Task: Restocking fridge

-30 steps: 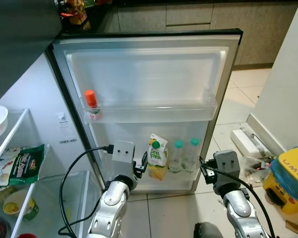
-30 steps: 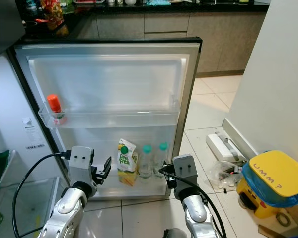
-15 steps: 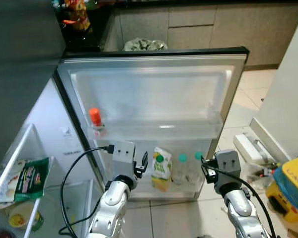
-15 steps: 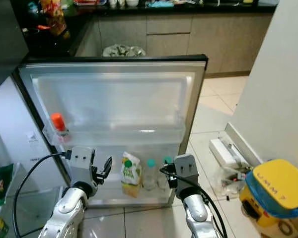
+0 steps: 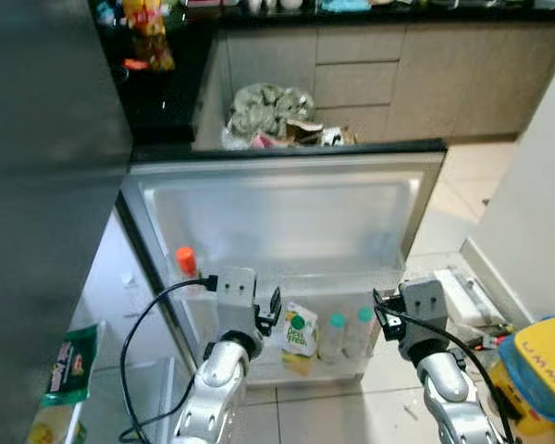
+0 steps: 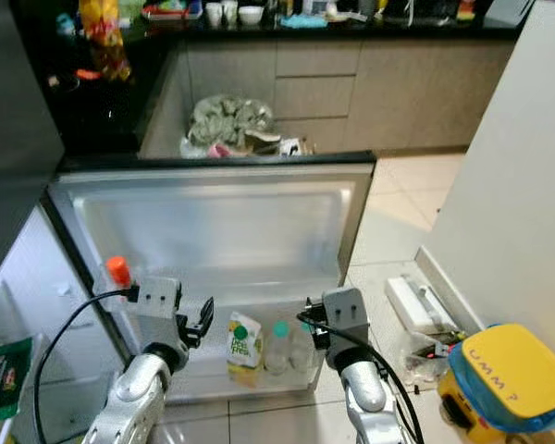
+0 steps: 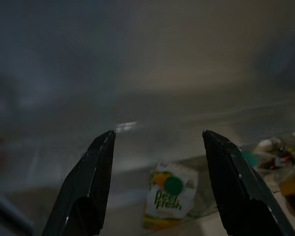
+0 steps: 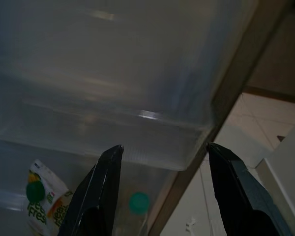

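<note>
Low on the fridge door [image 5: 287, 199], the juice carton [image 5: 299, 335] stands upright, cap up

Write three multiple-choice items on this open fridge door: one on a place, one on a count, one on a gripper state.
1. Where does the orange-capped bottle stand?
A. upper door shelf
B. lower door shelf
C. floor

2. How many teal-capped clear bottles stand beside the green-capped juice carton in the lower door shelf?
A. none
B. two
C. four

3. How are the left gripper fingers?
A. shut on the carton
B. shut on nothing
C. open

Answers: A, it sits higher on the door, above the carton's shelf; B, two teal caps show right of the carton; C, a wide gap shows between the fingers.
</note>
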### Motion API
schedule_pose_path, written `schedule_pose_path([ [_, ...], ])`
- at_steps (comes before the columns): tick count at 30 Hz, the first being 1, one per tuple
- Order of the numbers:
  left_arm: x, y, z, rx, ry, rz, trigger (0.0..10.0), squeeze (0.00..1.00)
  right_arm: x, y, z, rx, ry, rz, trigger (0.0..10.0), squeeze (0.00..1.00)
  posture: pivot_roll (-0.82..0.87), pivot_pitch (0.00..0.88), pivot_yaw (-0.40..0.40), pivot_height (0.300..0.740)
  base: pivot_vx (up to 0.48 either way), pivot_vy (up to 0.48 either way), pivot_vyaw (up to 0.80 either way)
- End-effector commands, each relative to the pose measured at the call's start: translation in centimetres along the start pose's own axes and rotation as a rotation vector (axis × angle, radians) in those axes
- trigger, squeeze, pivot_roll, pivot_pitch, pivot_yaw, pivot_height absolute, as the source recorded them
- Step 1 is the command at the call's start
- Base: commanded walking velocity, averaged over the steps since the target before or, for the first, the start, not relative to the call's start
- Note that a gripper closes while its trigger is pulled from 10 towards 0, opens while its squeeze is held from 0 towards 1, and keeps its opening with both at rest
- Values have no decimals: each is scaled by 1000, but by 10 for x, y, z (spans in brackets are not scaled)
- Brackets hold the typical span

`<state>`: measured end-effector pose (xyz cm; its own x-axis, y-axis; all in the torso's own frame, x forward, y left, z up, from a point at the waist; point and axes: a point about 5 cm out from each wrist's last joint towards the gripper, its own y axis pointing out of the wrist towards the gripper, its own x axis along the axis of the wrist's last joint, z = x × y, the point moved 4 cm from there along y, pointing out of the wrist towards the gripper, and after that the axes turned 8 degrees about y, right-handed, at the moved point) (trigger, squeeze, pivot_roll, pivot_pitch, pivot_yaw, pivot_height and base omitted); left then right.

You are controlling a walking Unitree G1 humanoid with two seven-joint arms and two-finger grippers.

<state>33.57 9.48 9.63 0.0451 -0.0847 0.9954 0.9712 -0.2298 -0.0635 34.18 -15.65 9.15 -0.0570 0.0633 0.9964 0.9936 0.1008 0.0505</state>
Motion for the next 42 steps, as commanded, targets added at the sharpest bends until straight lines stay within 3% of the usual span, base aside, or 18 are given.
schedule_pose_path([
  [1,-1,-2,3,2,20,-2,10000,0,-5,-3,1,0,-4,14,10000,0,-145,39,-5,721,0,0,0],
  [17,-1,-2,3,4,20,-3,10000,0,-2,-3,5,10,-10,-8,10000,0,-143,39,-6,721,0,0,0],
  [34,-8,-7,6,-13,43,23,10000,0,-15,-12,16,54,-17,16,10000,0,-140,38,-6,721,0,0,0],
  [42,-8,-6,4,-16,44,23,10000,0,-14,-11,17,61,-18,10,10000,0,-139,36,-6,721,0,-425,0],
])
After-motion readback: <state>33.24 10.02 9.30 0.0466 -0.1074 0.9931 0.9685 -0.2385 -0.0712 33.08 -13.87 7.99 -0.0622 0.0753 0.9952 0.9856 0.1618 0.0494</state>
